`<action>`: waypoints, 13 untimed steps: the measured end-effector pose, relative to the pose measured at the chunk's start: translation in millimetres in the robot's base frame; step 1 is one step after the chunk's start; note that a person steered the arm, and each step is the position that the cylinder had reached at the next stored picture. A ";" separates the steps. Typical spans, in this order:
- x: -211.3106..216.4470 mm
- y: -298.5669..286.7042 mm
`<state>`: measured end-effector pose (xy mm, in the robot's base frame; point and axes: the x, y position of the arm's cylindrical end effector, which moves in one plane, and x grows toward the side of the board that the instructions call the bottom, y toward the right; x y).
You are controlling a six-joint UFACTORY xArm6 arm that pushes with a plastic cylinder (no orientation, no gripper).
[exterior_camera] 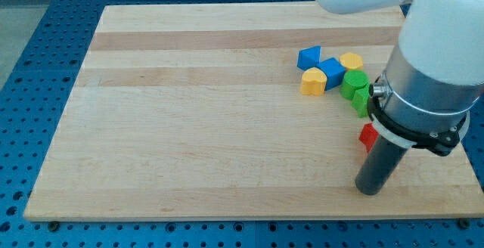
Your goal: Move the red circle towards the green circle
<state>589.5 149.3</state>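
Seven blocks in sight: all sit at the right side of the wooden surface [189, 112], six in a tight cluster and one apart below it.
Red block [368, 136]: it lies near the right edge, below the cluster, mostly hidden behind the rod; only a small red corner shows, so its round shape cannot be confirmed.
Green blocks: one [354, 82] sits at the cluster's right, a second [361, 99] touches it just below; which of them is the circle I cannot tell.
Other blocks: a blue one [308, 57] at far left of the cluster, another blue one [332, 69] beside it, a yellow one [313, 82] in front, a yellow one [351, 60] at the far side.
My tip [368, 190]: it rests on the surface just below the red block, toward the view's bottom.
Why placed so: judged from the task, the tip stands on the side of the red block away from the green ones, so a push toward the view's top would carry red up to them.
Gripper: there is none, only the rod, so no open or closed state can be told.
Pointing and long axis: too little of the red block shows to tell; a circle would have no long axis.
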 end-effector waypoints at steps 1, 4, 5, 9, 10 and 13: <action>0.0 13.8; -20.9 30.7; -56.3 30.7; -109.3 -8.4; -88.2 -47.6; -93.3 -92.1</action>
<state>496.3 57.2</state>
